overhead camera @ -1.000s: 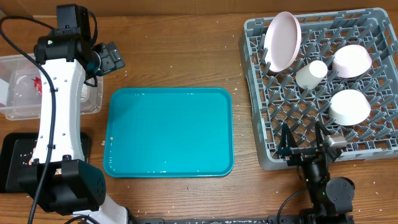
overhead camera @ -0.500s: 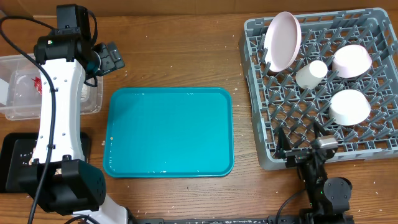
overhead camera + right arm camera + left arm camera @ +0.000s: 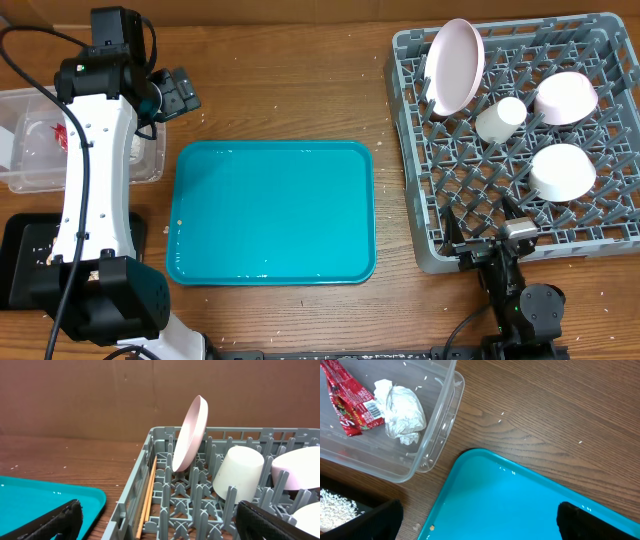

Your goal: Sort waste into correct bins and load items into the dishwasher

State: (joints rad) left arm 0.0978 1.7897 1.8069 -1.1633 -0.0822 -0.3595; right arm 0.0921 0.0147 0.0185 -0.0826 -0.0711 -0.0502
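The clear tub (image 3: 25, 165) at the left holds the red wrapper (image 3: 347, 402) and the white napkin (image 3: 402, 410). The black tray (image 3: 20, 262) in front of it holds white rice (image 3: 335, 504). My left gripper (image 3: 178, 93) is open and empty, over the teal tray's far left corner; it also shows in the left wrist view (image 3: 477, 527). The grey rack (image 3: 415, 150) holds the upright plate (image 3: 452, 65), the cup (image 3: 500, 118) and two bowls (image 3: 565, 97) (image 3: 562, 170). My right gripper (image 3: 480, 228) is open and empty at the rack's near edge. The two thin tan sticks are in the rack.
The large teal tray (image 3: 270, 210) lies mid-table with a small crumb (image 3: 432, 528) at its left edge. Two thin tan sticks (image 3: 147, 497) lie inside the rack along its left wall. Small white specks are scattered on the wooden table (image 3: 290, 90).
My right gripper has shifted slightly left along the rack's near edge. The left arm has not moved.
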